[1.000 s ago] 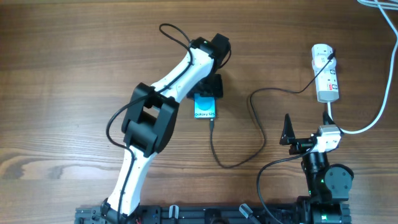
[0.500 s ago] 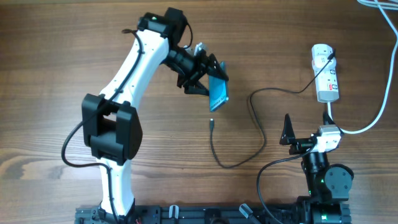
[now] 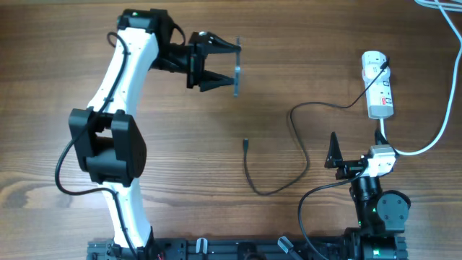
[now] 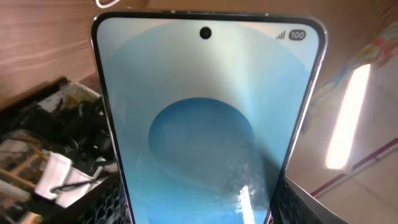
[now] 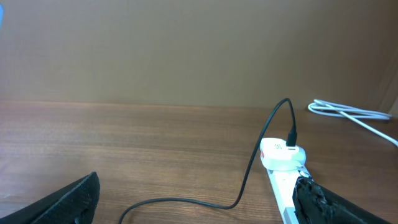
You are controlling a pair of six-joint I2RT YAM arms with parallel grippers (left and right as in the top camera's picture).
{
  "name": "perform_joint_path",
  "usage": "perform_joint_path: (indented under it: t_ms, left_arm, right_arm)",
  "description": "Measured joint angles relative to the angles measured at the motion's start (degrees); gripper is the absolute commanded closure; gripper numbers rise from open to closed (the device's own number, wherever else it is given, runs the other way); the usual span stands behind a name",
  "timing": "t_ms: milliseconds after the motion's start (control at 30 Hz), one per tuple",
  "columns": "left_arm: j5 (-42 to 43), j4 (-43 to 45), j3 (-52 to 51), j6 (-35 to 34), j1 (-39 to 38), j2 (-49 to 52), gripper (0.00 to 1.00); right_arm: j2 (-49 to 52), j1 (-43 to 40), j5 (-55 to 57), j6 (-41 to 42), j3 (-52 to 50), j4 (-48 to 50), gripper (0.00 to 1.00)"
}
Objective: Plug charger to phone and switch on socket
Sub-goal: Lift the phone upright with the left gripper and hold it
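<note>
My left gripper [image 3: 232, 65] is shut on the phone [image 3: 237, 66], held in the air at the upper middle and seen edge-on from overhead. In the left wrist view the phone's cyan screen [image 4: 208, 124] fills the frame, with a finger on each long edge. The charger cable [image 3: 305, 162] loops across the table; its loose tip [image 3: 245, 144] lies well below the phone. Its other end is plugged into the socket [image 3: 377, 85] at the upper right. My right gripper [image 3: 359, 144] stands open just below the socket, nothing between its fingers [image 5: 62, 199]. The socket [image 5: 283, 186] and cable [image 5: 249, 180] lie ahead of it.
A thick white cord [image 3: 433, 144] runs from the socket's near end out to the right edge and the top right corner. It also shows as the white cord [image 5: 348, 112] at the far right of the right wrist view.
The left arm has lifted the phone off the table beside the cable tip, swung it up and to the left, and turned it on edge. The right arm has not moved.
</note>
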Motion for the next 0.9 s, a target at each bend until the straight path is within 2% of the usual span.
perform_joint_path:
  t_ms: [200,900]
  left_arm:
    - [0.0,-0.9,0.0,0.0,3.4,0.0,0.38]
    - [0.2,-4.7,0.0,0.0,3.5,-0.7,0.39]
  right_arm:
    - [0.0,0.0,0.0,0.0,0.0,0.0,0.0]
    - [0.0,0.0,0.0,0.0,0.0,0.0,0.0]
